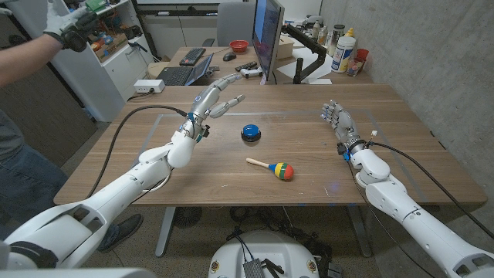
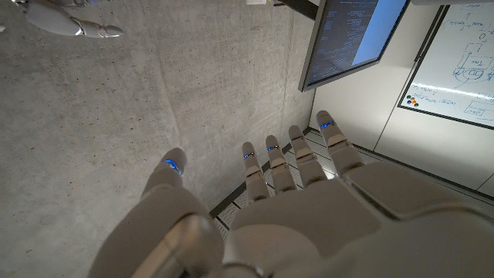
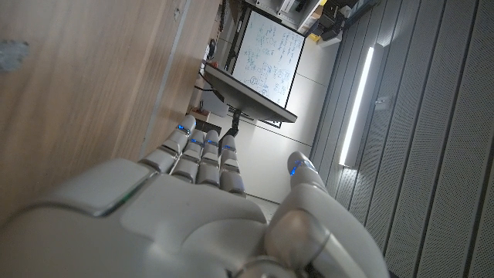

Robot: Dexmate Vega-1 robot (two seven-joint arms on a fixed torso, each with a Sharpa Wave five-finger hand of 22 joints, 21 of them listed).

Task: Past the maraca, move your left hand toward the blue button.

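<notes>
Blue button [image 1: 251, 133] sits mid-worktop, with the maraca [image 1: 272, 167], striped red, yellow, green and blue at its head, lying just nearer the robot and apart from it. Left hand [image 1: 214, 99] hangs above the wooden worktop [image 1: 309, 116] to the button's left, fingers [image 2: 282, 166] spread wide and holding nothing. Right hand [image 1: 337, 120] waits well off to the right, fingers apart, empty too. A whiteboard [image 3: 268, 55] carries writing too small to read; the monitor [image 2: 351, 35] text is likewise illegible.
</notes>
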